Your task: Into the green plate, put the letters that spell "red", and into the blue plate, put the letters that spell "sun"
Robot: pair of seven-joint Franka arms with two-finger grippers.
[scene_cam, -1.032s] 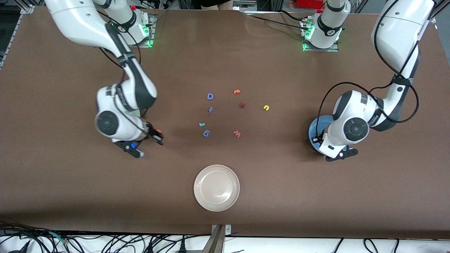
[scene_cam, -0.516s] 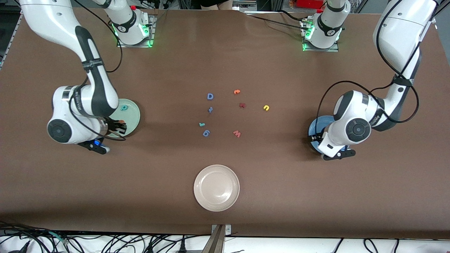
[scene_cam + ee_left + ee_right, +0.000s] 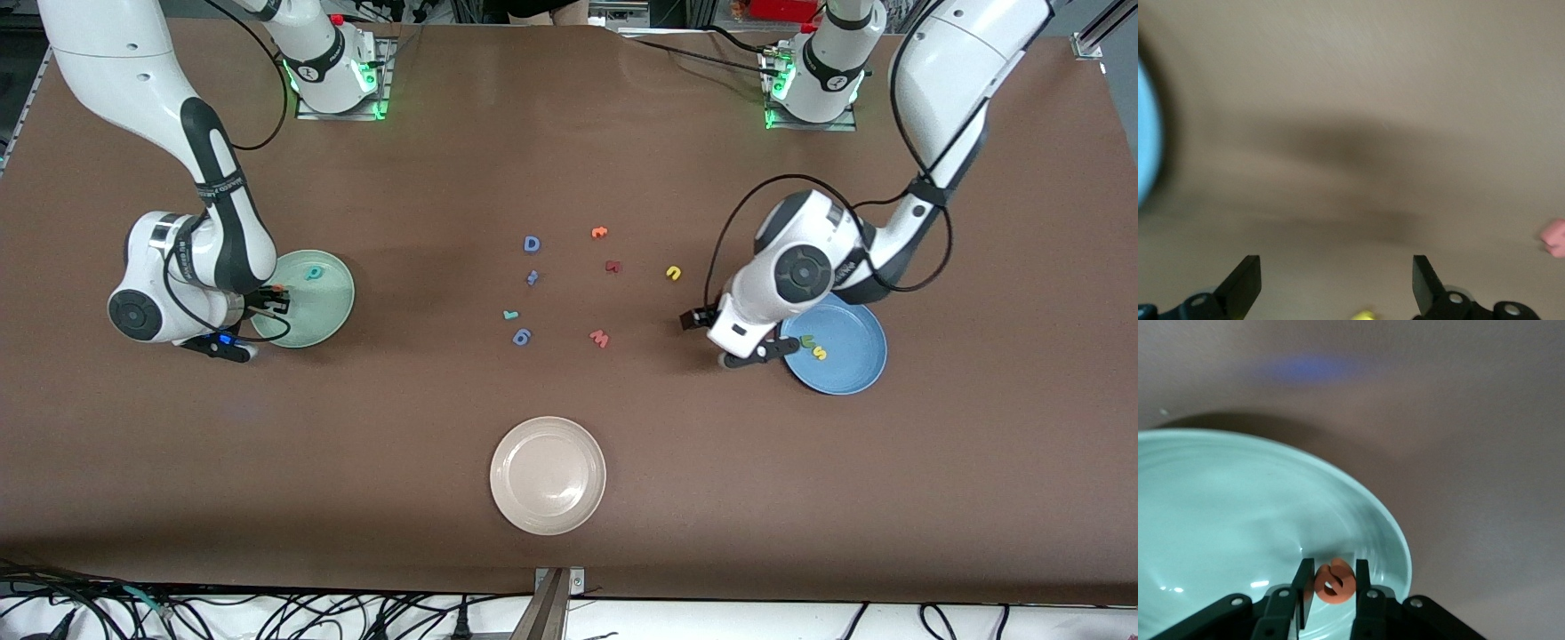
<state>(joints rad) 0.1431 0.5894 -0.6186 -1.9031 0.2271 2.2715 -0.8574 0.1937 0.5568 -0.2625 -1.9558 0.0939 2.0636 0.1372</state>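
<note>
My right gripper (image 3: 271, 300) hangs low over the green plate (image 3: 324, 313), shut on the orange "e" (image 3: 1333, 581), which stands between its fingers just above the plate's inside (image 3: 1238, 513). A teal "d" (image 3: 313, 273) lies in that plate. The teal "r" (image 3: 510, 314) lies on the table near the middle. The blue plate (image 3: 855, 366) holds the dark green "u" (image 3: 807, 340) and the yellow "s" (image 3: 819, 354). A yellow "n" (image 3: 674, 273) lies on the table. My left gripper (image 3: 693, 318) is open and holds nothing (image 3: 1336, 267), over bare table beside the blue plate.
Loose letters lie mid-table: a blue "D" (image 3: 532, 244), an orange letter (image 3: 599, 233), a dark red one (image 3: 612, 266), a small blue one (image 3: 532, 277), a blue "6" shape (image 3: 522, 336) and a pink "w" (image 3: 599, 338). A cream-white plate (image 3: 548, 476) sits nearer the camera.
My right arm carried the orange "e" to over the green plate. My left gripper opened over the blue plate and swung toward the table's middle, uncovering two letters there.
</note>
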